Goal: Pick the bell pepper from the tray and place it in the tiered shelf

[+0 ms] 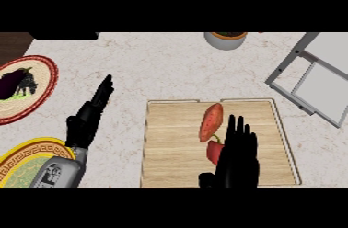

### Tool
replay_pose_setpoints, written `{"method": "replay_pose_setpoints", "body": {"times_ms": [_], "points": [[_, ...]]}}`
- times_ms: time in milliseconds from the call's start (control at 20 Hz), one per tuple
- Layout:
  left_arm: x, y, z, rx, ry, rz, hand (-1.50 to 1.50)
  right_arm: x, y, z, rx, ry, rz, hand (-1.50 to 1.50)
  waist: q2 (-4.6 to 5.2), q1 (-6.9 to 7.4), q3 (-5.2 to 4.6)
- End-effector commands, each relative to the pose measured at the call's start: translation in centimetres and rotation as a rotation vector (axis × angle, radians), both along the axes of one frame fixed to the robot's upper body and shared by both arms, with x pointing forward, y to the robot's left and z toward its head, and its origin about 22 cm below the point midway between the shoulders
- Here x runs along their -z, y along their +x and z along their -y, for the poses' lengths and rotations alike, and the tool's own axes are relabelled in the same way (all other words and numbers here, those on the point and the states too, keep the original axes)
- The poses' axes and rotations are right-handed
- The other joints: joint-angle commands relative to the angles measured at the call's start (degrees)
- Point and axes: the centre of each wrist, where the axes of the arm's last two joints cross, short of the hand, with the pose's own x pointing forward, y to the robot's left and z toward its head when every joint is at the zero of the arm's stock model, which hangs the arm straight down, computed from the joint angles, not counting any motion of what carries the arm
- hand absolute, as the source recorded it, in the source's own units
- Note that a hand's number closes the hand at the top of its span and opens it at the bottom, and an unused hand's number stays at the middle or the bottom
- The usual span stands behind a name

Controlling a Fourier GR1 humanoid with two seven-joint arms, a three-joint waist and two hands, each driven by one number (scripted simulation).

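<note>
A wooden tray (170,144) lies on the counter in front of me. On it sits a red bell pepper (213,151), partly hidden behind my right hand (238,158). That hand is over the tray's lower right part, fingers straight and pointing away, thumb out to the left, touching or just beside the pepper. An orange-red sweet potato (211,122) lies just beyond the pepper. The grey tiered shelf (315,77) stands at the right edge. My left hand (88,119) rests open on the counter left of the tray, fingers pointing up.
A red-rimmed plate (42,87) with a dark eggplant (16,82) sits at the far left. A yellow patterned plate (27,160) lies at the lower left under my left forearm. A pot (226,38) stands at the top edge.
</note>
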Motion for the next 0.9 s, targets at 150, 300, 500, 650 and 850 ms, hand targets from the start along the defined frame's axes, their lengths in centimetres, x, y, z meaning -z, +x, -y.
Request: {"method": "replay_pose_setpoints", "body": {"times_ms": [150,300,500,650,850], "points": [[-1.5,0.8,-1.2,0.001,0.010,-0.002,0.00,0.0,0.5,0.5,0.155,0.072,-0.024,-1.50,-0.05,-0.29,0.01],[0.2,0.8,0.7,0.005,0.000,0.003,0.00,0.5,2.2,-0.2,0.153,0.064,-0.042,-1.50,0.08,-0.16,-0.01],[-2.1,0.6,0.2,-0.015,0.004,0.000,0.00,3.7,1.3,-0.2,0.144,0.060,-0.069,-1.50,-0.03,0.06,0.03],[1.4,-0.8,-1.9,0.008,0.001,0.005,0.00,3.1,0.8,-0.4,0.115,0.081,-0.085,1.50,0.02,-0.15,-0.01],[0.4,0.7,-0.6,-0.012,0.001,0.014,0.00,3.8,1.2,-0.4,0.074,-0.009,-0.137,1.50,0.04,-0.29,-0.01]]}}
